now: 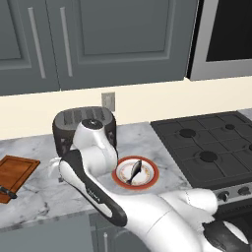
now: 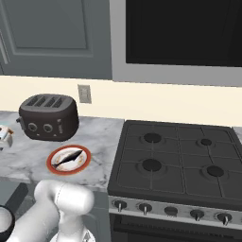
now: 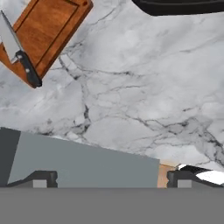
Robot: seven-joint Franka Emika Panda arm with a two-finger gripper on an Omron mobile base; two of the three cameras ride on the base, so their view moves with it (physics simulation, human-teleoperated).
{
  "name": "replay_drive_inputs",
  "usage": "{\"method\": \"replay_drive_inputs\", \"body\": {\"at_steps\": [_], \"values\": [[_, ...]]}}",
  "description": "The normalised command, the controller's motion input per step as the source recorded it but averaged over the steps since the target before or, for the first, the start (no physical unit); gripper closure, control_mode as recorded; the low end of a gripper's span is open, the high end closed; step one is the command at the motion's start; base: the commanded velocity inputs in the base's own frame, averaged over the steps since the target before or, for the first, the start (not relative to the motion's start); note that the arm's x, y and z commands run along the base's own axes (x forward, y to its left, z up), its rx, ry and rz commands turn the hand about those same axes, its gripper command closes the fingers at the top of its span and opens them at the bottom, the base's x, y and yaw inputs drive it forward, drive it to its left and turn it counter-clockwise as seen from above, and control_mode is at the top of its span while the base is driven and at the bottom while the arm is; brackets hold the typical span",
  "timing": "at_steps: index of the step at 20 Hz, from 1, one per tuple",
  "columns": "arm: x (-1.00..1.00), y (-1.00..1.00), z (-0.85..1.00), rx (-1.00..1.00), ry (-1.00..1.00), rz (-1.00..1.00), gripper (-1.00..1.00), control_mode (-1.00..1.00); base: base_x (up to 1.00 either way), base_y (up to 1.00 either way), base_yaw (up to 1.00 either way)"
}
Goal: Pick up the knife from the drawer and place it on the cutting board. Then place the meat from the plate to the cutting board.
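**Hand view: knife's on the board, fish on the plate**

Hand view looks down on white-grey marble counter (image 3: 131, 96), with the cutting board (image 3: 48, 30) in the upper left of the frame. The knife (image 3: 17, 48) lies on it, silver blade on the wood, black handle poking past the board's edge onto the marble. The gripper (image 3: 109, 179) is spread wide, holding nothing, with bare marble ahead of it. In the left base view the meat (image 1: 134, 172), a slim dark fish, sits on the plate (image 1: 151, 178) at centre, toaster (image 1: 66, 125) behind, stove (image 1: 211, 142) at right.
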Motion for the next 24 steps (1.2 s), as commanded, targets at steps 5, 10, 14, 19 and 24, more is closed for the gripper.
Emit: {"method": "replay_drive_inputs", "body": {"at_steps": [5,10,14,19,24], "values": [[-0.02,-0.82,0.40,0.00,0.00,-0.31,-1.00,-1.00,0.00,0.00,0.00],[0.00,-0.82,0.18,0.00,0.00,-0.28,-1.00,-1.00,0.00,0.00,0.00],[0.00,-0.84,0.04,0.00,0.00,-0.19,-1.00,-1.00,0.00,0.00,0.00],[0.00,-0.83,0.00,0.00,0.00,-0.17,-1.00,-1.00,0.00,0.00,0.00],[0.05,-0.73,-0.04,0.02,0.00,-0.16,-1.00,-1.00,0.00,0.00,0.00]]}}
